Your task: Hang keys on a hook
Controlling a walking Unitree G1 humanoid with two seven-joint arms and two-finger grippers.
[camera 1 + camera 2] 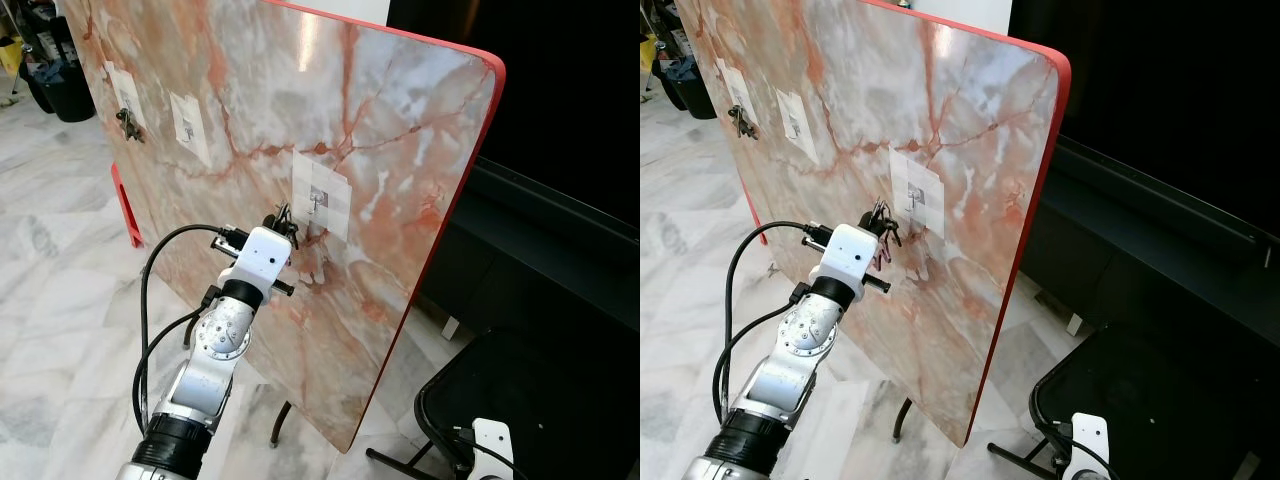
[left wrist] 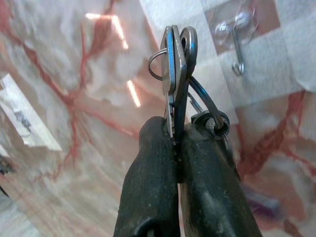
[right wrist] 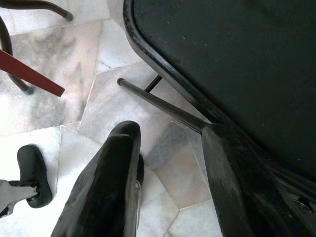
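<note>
The left pincer, clamped on the keys, holds them (ring foremost) just beside the clear hook on the marble board.

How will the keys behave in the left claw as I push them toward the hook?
The keys look like flat, stiff metal, so they probably won't bend. They are pinched edge-on in the left claw, so they may pivot or slip if they bump the hook. The ring hangs loosely and will likely swing.
</note>
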